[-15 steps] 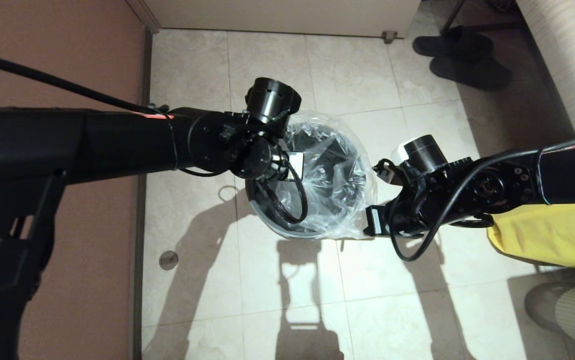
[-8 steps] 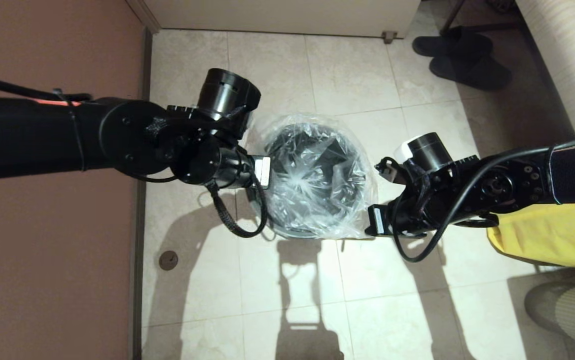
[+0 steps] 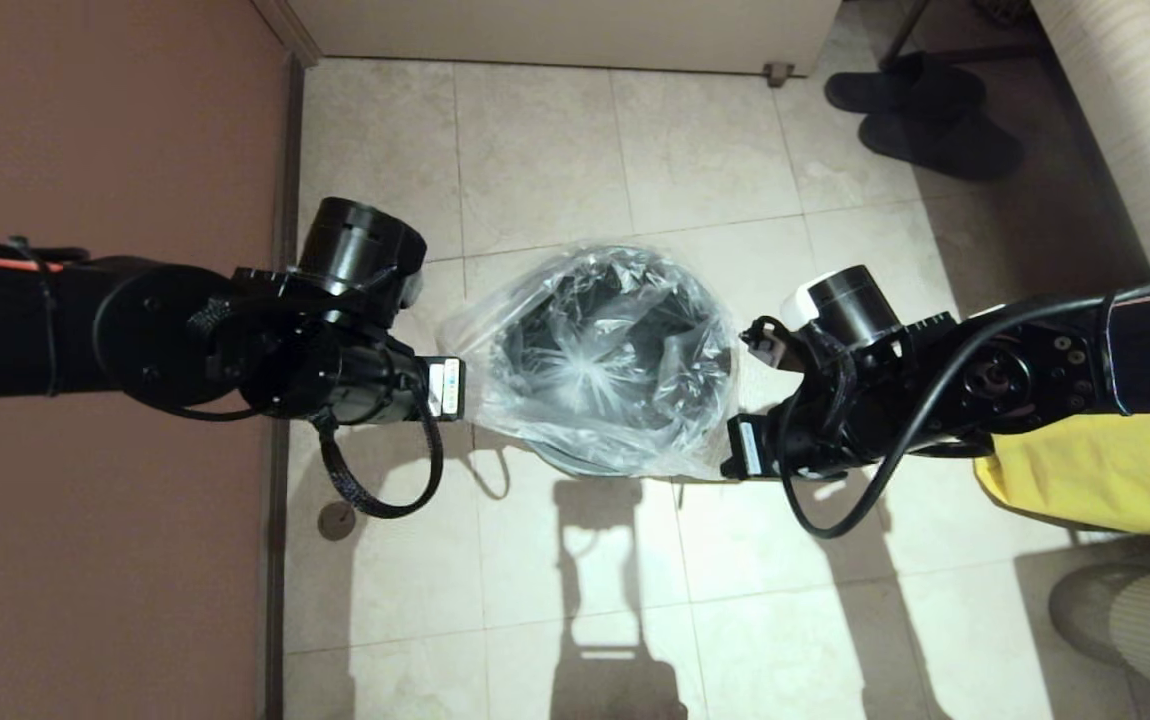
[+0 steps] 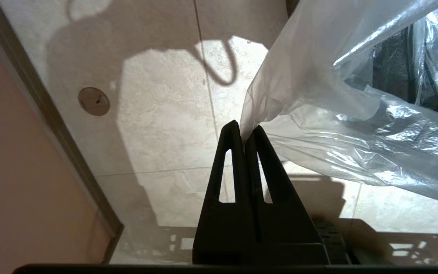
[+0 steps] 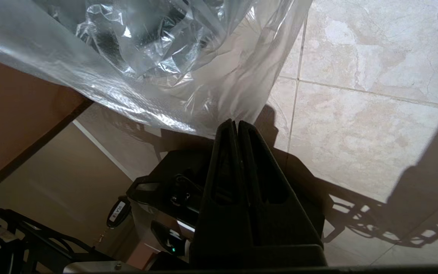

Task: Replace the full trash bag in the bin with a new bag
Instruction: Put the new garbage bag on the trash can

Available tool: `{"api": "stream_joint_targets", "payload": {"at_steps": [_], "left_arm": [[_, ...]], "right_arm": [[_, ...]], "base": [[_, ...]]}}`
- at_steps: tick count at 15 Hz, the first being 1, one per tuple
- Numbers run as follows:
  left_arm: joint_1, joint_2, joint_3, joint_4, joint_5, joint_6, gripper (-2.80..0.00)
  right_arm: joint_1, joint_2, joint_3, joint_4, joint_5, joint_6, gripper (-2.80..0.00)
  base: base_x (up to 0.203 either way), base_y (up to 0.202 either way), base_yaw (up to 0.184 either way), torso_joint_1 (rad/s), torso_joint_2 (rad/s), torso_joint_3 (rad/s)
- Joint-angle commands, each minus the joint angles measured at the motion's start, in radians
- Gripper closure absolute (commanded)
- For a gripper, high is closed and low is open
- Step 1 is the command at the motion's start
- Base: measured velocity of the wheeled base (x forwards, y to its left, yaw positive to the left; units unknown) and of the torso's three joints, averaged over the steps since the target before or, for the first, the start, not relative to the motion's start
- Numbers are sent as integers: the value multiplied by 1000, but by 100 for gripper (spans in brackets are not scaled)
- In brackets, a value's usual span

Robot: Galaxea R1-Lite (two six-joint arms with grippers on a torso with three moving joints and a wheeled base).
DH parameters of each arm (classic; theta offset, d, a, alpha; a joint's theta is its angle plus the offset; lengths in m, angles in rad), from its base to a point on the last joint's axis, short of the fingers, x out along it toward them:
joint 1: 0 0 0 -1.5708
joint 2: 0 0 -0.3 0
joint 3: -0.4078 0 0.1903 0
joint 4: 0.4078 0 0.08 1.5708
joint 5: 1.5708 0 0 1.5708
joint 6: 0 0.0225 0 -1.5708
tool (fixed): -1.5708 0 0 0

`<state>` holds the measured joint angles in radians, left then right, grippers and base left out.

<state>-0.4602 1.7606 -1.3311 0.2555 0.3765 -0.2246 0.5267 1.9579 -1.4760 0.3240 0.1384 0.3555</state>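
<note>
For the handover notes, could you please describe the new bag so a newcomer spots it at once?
On the tiled floor stands the bin, between the left gripper and the right gripper. Draped over its mouth is the new bag: clear and crinkly, unlike the opaque yellow sheet.

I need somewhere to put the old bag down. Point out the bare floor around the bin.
Bare tile lies beyond the bin, toward the cabinet, and on the near side, in shadow. Beside the bin it is crowded: the left gripper and right gripper each pinch the new bag. Slippers and a yellow sheet fill the right.
</note>
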Motion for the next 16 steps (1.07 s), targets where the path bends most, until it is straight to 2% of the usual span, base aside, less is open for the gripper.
{"api": "stream_joint_targets", "payload": {"at_steps": [1, 3, 6, 7, 14, 16], "left_arm": [[20, -9, 21, -10, -21, -1, 0], [20, -15, 23, -9, -56, -2, 0], [19, -18, 22, -11, -54, -2, 0], [18, -26, 24, -7, -53, 1, -280], [14, -134, 15, -7, -56, -3, -280], [-9, -164, 2, -6, -57, -5, -280]], "right_arm": [[6, -5, -4, 0, 1, 13, 0], [7, -8, -6, 1, 0, 14, 0], [6, -14, -6, 3, 0, 14, 0], [6, -16, -6, 4, 0, 14, 0], [5, -24, -4, 4, -1, 16, 0], [5, -25, -4, 4, -2, 16, 0]], "base": [[0, 0, 0, 0, 0, 0], [0, 0, 0, 0, 0, 0], [0, 0, 0, 0, 0, 0], [0, 0, 0, 0, 0, 0], [0, 0, 0, 0, 0, 0], [0, 0, 0, 0, 0, 0]]}}
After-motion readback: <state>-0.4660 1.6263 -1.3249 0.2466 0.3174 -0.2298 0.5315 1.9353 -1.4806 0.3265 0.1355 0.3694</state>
